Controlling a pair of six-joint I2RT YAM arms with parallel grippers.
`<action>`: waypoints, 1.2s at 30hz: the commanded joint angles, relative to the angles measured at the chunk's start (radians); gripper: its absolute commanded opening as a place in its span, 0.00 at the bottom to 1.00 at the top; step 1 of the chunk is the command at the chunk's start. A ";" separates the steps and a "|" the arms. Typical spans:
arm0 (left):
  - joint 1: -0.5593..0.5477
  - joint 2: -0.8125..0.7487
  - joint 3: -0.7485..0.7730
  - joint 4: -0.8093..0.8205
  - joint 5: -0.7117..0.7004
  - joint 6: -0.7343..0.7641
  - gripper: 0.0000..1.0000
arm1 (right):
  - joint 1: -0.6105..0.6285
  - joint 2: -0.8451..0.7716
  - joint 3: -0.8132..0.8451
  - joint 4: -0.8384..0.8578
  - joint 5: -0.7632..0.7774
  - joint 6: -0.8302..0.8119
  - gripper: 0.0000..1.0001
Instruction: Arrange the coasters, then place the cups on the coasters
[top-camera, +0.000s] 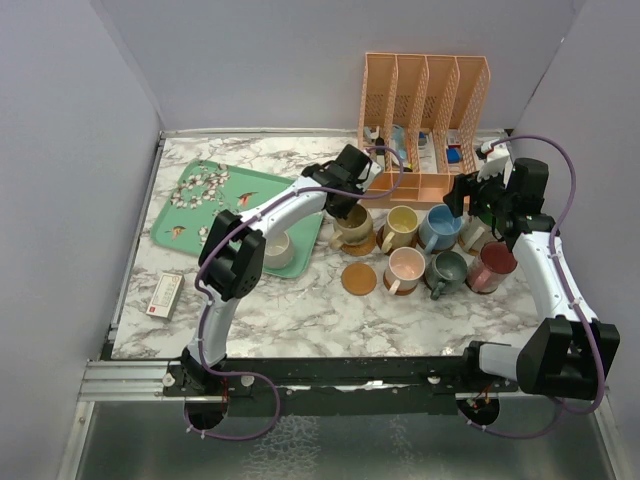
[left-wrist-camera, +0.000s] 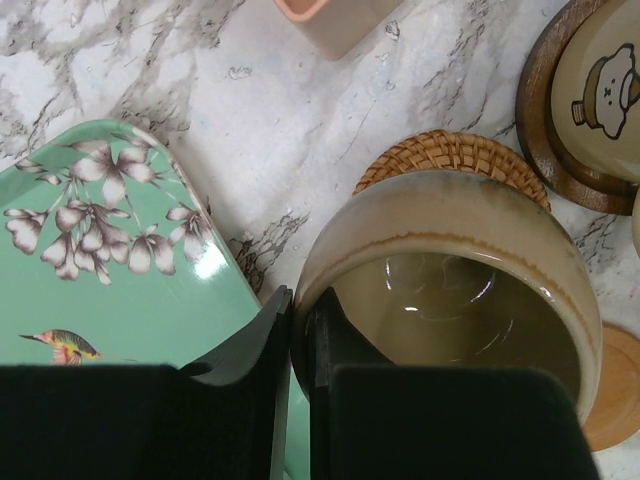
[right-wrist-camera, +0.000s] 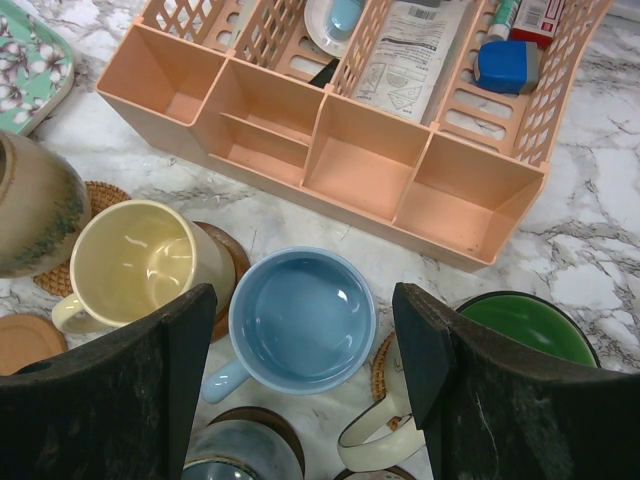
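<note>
I'd centre the tan cup (left-wrist-camera: 450, 215), pinched in my left jaws, on its woven coaster (left-wrist-camera: 450, 150) (right jaws gape empty).

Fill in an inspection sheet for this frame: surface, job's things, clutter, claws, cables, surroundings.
Surface: marble table, no spills seen.
Job's things: tan cup over a woven coaster; cream cup on the tray; one bare coaster.
Clutter: organizer, small box.
Claws: left claw shut on the tan cup's rim; right claw open above the blue cup.
Cables: purple cables loop along both arms.
Surroundings: grey walls.
</note>
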 joint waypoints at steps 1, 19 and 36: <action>-0.035 0.004 0.054 0.032 -0.079 -0.053 0.00 | -0.006 -0.013 -0.010 0.009 -0.022 -0.011 0.73; -0.067 0.003 0.059 0.022 -0.132 -0.095 0.04 | -0.006 -0.013 -0.010 0.008 -0.026 -0.011 0.73; -0.070 0.003 0.065 0.009 -0.150 -0.132 0.05 | -0.006 -0.014 -0.012 0.007 -0.024 -0.014 0.73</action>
